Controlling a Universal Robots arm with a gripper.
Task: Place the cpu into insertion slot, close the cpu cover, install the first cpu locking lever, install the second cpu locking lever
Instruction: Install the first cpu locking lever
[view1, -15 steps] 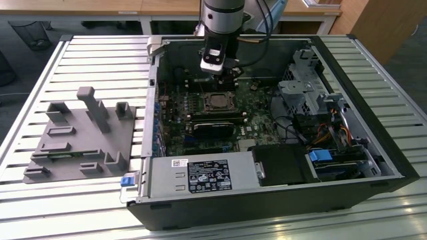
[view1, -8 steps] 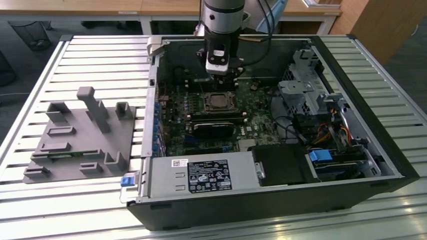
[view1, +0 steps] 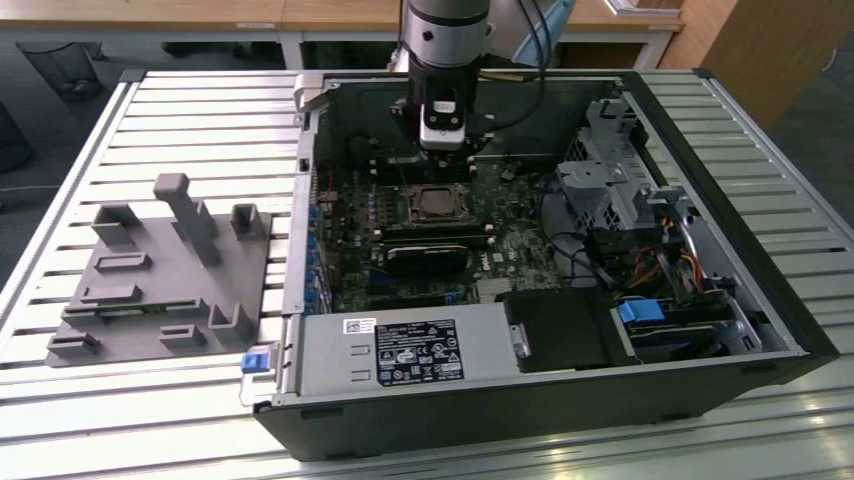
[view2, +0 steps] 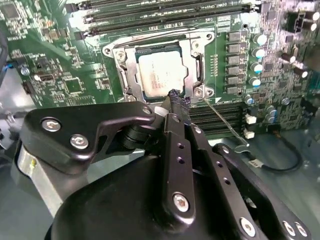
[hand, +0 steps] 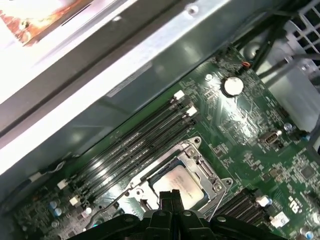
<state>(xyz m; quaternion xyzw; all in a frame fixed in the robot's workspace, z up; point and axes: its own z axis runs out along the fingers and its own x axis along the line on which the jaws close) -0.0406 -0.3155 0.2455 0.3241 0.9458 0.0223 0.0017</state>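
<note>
Black gripper (view2: 176, 96), pinched narrow and holding nothing, hangs near a corner of the thin silvery square cpu cover (view2: 131, 67), down over the small grey square cpu (view2: 159, 75) in the insertion slot (view2: 118, 56). We fear a slip off the loose thin wire lever (view2: 220, 116), scraping the green circuit board (view2: 60, 55).

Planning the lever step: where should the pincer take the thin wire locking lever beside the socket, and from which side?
Probably its bent free end, farthest from the pivot. The locking lever is a thin wire slanting away from the cpu cover over the memory slots, so come from above and pinch across the wire there.
</note>
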